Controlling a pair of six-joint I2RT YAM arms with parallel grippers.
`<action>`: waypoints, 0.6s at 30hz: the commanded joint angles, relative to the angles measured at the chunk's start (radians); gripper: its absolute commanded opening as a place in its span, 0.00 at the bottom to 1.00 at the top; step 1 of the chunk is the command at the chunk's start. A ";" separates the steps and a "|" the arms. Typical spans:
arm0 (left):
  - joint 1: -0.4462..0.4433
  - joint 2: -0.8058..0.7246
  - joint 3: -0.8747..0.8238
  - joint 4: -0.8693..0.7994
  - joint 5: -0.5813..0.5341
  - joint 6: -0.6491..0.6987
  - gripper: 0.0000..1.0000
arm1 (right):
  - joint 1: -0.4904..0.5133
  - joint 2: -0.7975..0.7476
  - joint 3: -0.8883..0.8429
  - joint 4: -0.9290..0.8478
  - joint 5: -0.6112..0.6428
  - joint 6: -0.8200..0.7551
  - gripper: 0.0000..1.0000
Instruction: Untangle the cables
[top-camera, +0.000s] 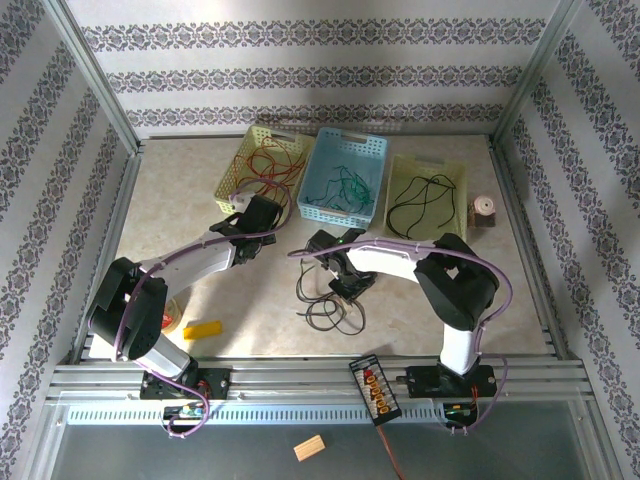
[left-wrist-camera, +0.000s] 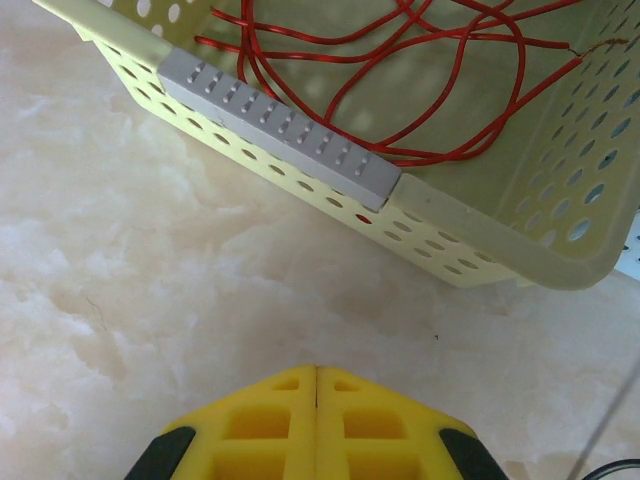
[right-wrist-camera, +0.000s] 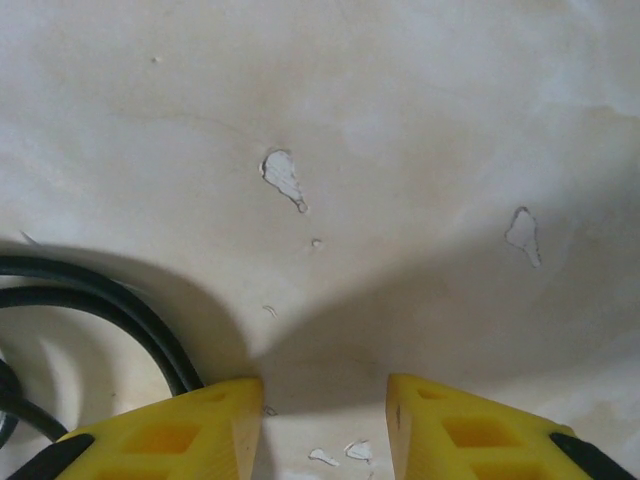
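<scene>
"Sprawling in a tangle on the bare tabletop (top-camera: 170, 215), the loose black cables (top-camera: 322, 300) lie near the middle, right by the right gripper (top-camera: 340, 272). Agreed?"

"Agreed. From the right wrist, two black strands (right-wrist-camera: 50, 267) curve in from the left and run up against one yellow finger (right-wrist-camera: 170, 440). The fingers stand parted, with only tabletop in the gap (its surface chipped in a few spots)."

"And the containers?"

"Three in a row along the far side, standing close together. The yellow-green basket (top-camera: 228, 185) on the left holds red cables (top-camera: 270, 158). The blue basket (top-camera: 310, 185) in the middle holds green cables (top-camera: 345, 183). The pale yellow basket (top-camera: 462, 200) on the right holds more black cable (top-camera: 425, 185)."

"The left gripper (left-wrist-camera: 316, 385)?"

"Clenched, its yellow fingers pressed flat together. It hovers over the tabletop just short of the yellow-green basket's near wall, where a gray strip (left-wrist-camera: 280, 130) lies along the rim."

"Room to move?"

"Open tabletop lies left of the tangle and between the two arms. A yellow block (top-camera: 203, 329) sits near the left arm's base. A small roll (top-camera: 485, 210) stands beside the pale yellow basket, close to the right frame rail (top-camera: 525, 250) (aluminium rails bound every side)."
</scene>
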 joint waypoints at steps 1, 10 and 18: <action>0.010 0.011 0.027 -0.018 -0.010 0.017 0.00 | -0.110 -0.116 -0.070 0.127 -0.119 0.053 0.40; 0.010 0.023 0.025 0.000 0.004 -0.003 0.00 | -0.006 -0.162 -0.092 0.098 -0.212 -0.124 0.50; 0.010 0.008 0.031 -0.013 -0.020 0.009 0.00 | 0.001 0.078 -0.024 -0.034 -0.149 -0.135 0.38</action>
